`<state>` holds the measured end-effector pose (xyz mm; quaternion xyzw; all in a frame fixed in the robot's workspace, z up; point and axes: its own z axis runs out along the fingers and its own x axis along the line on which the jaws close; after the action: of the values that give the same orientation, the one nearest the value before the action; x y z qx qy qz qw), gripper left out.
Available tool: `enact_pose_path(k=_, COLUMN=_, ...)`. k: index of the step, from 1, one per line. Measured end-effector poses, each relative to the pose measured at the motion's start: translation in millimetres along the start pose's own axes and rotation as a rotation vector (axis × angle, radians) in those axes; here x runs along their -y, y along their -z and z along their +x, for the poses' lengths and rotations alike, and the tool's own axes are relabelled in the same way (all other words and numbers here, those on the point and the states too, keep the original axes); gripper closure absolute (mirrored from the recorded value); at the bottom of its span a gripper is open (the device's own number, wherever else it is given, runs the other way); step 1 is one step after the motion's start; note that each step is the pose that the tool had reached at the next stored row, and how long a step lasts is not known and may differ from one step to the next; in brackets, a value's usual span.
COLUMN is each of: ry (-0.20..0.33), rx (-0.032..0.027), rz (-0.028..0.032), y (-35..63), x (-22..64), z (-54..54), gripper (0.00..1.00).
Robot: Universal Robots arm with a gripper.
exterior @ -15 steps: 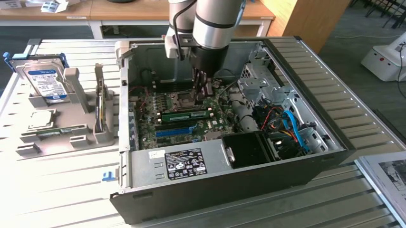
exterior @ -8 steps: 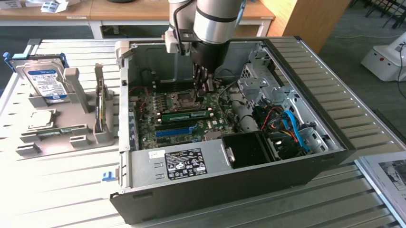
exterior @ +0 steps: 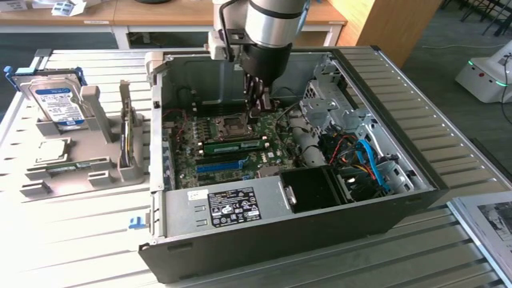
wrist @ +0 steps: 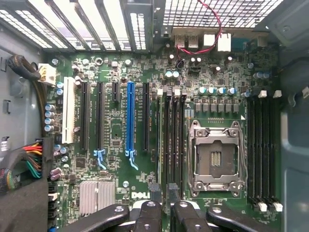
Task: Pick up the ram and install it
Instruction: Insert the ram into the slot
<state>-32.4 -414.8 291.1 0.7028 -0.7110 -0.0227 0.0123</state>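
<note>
Nearest the exterior camera, on the slatted table point(exterior: 96, 240), stands an open computer case point(exterior: 280, 246) with its dark side wall facing forward. Just inside that wall lie a power supply point(exterior: 232, 207) with a black label, a black box point(exterior: 316, 189) beside it, and a bundle of blue cables point(exterior: 372, 162) toward the exterior view's right. Past these lies the motherboard point(wrist: 116, 121) with its long blue slot point(exterior: 217, 165). The ram point(exterior: 234, 145) stands on edge in a slot just beyond the blue one, and the empty processor socket point(exterior: 234, 126) sits directly behind it. The fingers point(exterior: 256, 111) hang over the end of the memory slots beside that socket, a little above the board. They are parted a small way with a narrow gap between them and hold nothing. I cannot tell whether they touch the ram. The arm point(exterior: 272, 24) rises from them out of the case. On the exterior view's left, right beside the case, a grey holder point(exterior: 104, 174) carries a blue-labelled hard drive point(exterior: 57, 102) upright and a square silver processor chip point(exterior: 50, 149). Wooden desks point(exterior: 160, 15) stand farthest back.
</note>
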Motion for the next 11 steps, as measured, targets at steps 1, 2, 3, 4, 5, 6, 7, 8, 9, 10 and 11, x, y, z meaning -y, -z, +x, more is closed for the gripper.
enact_pose_path(k=1, ry=0.000, rx=0.0000, rz=0.0000, y=1.2, x=0.0, z=0.0, gripper=0.81)
enact_pose_path(k=2, ry=0.000, rx=0.0000, rz=0.0000, y=2.2, x=0.0, z=0.0, gripper=0.81)
enact_pose_path(k=3, ry=0.000, rx=0.0001, rz=0.0000, y=3.1, x=-0.1, z=-0.1, gripper=0.81)
enact_pose_path(k=4, ry=0.000, rx=0.0001, rz=0.0001, y=4.1, x=-0.1, z=-0.1, gripper=0.81)
enact_pose_path(k=5, ry=0.000, rx=0.0000, rz=0.0000, y=5.3, x=-0.2, z=-0.1, gripper=0.81)
enact_pose_path(k=6, ry=0.000, rx=0.0000, rz=0.0000, y=6.3, x=-0.2, z=-0.1, gripper=0.81)
enact_pose_path(k=7, ry=0.000, rx=0.0000, rz=0.0000, y=7.3, x=-0.2, z=-0.1, gripper=0.81)
enact_pose_path(k=8, ry=0.000, rx=0.0001, rz=0.0001, y=8.2, x=-0.3, z=-0.1, gripper=0.81)
enact_pose_path(k=9, ry=0.000, rx=0.0000, rz=0.0000, y=9.3, x=-0.3, z=-0.1, gripper=0.81)
enact_pose_path(k=10, ry=0.000, rx=0.0001, rz=0.0001, y=10.3, x=-0.3, z=-0.2, gripper=0.81)
enact_pose_path(k=11, ry=0.000, rx=0.0000, rz=0.0001, y=11.5, x=-0.4, z=-0.2, gripper=0.81)
